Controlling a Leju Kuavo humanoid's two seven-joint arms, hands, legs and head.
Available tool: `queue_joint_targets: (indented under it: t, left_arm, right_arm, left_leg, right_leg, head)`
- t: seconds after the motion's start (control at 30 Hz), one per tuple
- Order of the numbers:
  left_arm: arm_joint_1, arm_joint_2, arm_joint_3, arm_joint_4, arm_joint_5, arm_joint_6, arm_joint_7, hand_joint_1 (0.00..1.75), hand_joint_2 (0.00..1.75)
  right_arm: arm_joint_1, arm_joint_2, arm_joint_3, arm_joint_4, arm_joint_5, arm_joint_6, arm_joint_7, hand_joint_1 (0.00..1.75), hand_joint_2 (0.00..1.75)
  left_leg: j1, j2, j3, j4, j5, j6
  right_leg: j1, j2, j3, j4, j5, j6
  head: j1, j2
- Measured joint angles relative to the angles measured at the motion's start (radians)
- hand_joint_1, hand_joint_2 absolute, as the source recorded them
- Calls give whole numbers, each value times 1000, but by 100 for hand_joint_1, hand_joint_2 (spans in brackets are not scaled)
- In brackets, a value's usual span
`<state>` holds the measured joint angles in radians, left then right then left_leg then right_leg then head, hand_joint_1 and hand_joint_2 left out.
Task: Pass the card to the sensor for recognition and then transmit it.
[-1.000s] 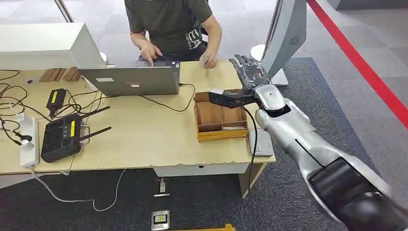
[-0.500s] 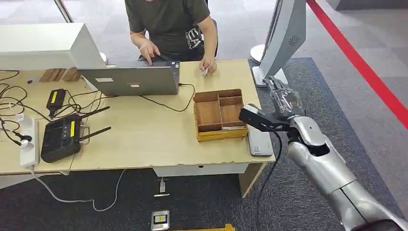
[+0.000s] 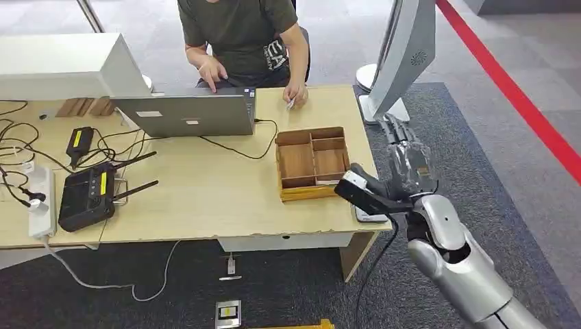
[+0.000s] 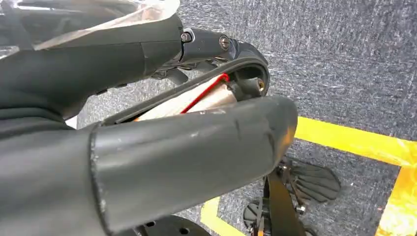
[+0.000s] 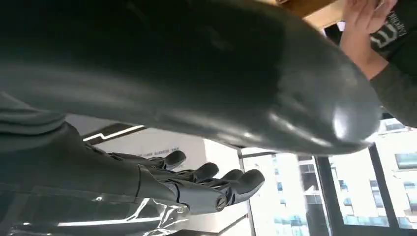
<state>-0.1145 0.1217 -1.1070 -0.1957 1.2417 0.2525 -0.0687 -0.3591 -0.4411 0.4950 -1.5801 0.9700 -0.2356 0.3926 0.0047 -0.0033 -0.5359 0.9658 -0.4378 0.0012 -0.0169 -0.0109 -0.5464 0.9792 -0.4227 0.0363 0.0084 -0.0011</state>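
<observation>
- While the right hand (image 3: 405,163) hangs off the table's right edge, its fingers (image 5: 216,184) lie straight and spread, holding nothing.
- Card (image 3: 291,103): small, pale, pinched in a person's hand (image 3: 296,94) at the table's far edge, well apart from the robot's hand.
- Sensor (image 3: 370,214): flat grey pad on the table's near right corner, partly hidden by the robot's thumb.
- Wooden tray (image 3: 312,163): divided into compartments, just left of the sensor.
- Table (image 3: 205,199): light wood; carries a laptop (image 3: 188,114), black controller (image 3: 88,195) and cables.
- Left hand (image 4: 147,147): close to its camera above carpet; cannot tell how its fingers lie.
</observation>
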Motion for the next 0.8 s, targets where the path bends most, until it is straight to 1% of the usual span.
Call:
queue_joint_targets:
  t: [0.07,0.1,0.3,0.47,0.63,0.8]
  left_arm:
    - [-1,0,1,0,4,2,4,0,0]
    - [-2,0,2,0,5,2,4,0,0]
    - [-5,0,2,0,5,3,9,0,0]
    - [-5,0,4,0,2,2,2,0,0]
    - [-5,0,4,0,-3,-1,-5,0,0]
    - [-4,0,4,0,-9,-4,-3,0,0]
  right_arm:
    - [-1,19,10,20,13,-21,-9,0,0]
    - [-1,29,18,34,21,-25,-12,0,175]
    - [-24,85,48,126,60,-49,-31,0,175]
    - [-44,123,64,207,89,-57,-29,0,175]
    - [-42,140,64,251,116,-53,-20,0,175]
    - [-32,145,49,269,143,-30,-13,0,175]
  left_leg:
    - [0,0,0,0,0,0]
    - [0,0,0,0,0,0]
    - [0,0,0,0,0,0]
    - [0,0,0,0,0,0]
    - [0,0,0,0,0,0]
    - [0,0,0,0,0,0]
  right_leg:
    - [0,0,0,0,0,0]
    - [0,0,0,0,0,0]
    - [0,0,0,0,0,0]
    - [0,0,0,0,0,0]
    - [0,0,0,0,0,0]
    - [0,0,-1,0,0,0]
  head:
    - [0,0]
    - [0,0]
    - [0,0]
    - [0,0]
    - [0,0]
    - [0,0]
